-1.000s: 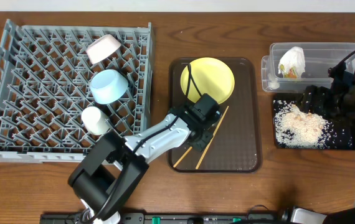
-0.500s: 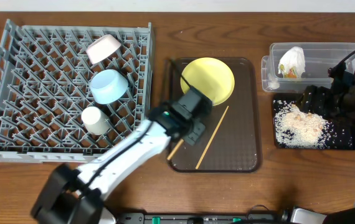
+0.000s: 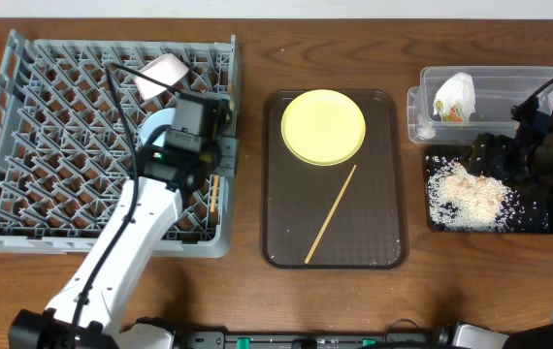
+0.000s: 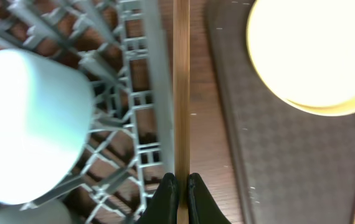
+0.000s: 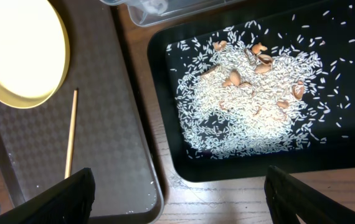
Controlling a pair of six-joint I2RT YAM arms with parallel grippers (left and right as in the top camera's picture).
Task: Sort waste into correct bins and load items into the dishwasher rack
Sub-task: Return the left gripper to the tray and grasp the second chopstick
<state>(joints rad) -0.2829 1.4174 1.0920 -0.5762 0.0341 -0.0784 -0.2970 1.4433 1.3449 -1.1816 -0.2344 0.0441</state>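
My left gripper (image 3: pixel 218 160) is shut on one wooden chopstick (image 4: pixel 181 93) and holds it over the right rim of the grey dishwasher rack (image 3: pixel 63 145). The other chopstick (image 3: pixel 331 214) lies on the brown tray below the yellow plate (image 3: pixel 323 127). In the rack are the white bowl (image 3: pixel 163 73) and the light blue bowl (image 4: pixel 28 124), which my arm partly hides in the overhead view. My right gripper (image 5: pixel 190 199) is open and empty, near the black tray (image 3: pixel 538 223) that holds the rice crumbs (image 5: pixel 246 106). The clear tub (image 3: pixel 509 82) holds the napkin (image 3: pixel 456 97).
The brown serving tray (image 3: pixel 374 233) sits between the rack and the bins. A strip of bare wooden table (image 4: pixel 202 124) separates the rack's rim from that tray. A few crumbs dot the brown tray's near right corner (image 5: pixel 146 180).
My left arm has lifted one chopstick off the brown tray and carried it left to the rack's right rim. The right arm has stayed still.
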